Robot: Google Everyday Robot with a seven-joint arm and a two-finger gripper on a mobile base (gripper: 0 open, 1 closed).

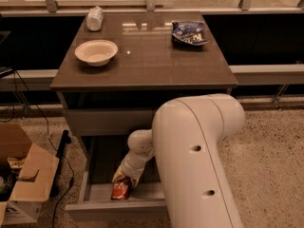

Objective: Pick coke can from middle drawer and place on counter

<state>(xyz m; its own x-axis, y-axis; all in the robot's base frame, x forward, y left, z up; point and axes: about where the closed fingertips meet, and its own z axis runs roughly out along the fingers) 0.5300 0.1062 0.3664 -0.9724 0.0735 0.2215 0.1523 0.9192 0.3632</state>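
The coke can (121, 189), red with white lettering, lies in the open middle drawer (90, 205) near its front, at the bottom of the view. My gripper (125, 177) reaches down into the drawer and sits right over the can's upper end, its yellowish fingertips around it. The big white arm (194, 160) hides the drawer's right half. The counter (142, 56) is the glossy dark top slab of the cabinet above.
On the counter stand a white bowl (96, 52) at the left, a blue chip bag (188, 33) at the back right and a pale bottle lying at the back left (95, 18). A cardboard box (23, 179) and cables lie on the floor to the left.
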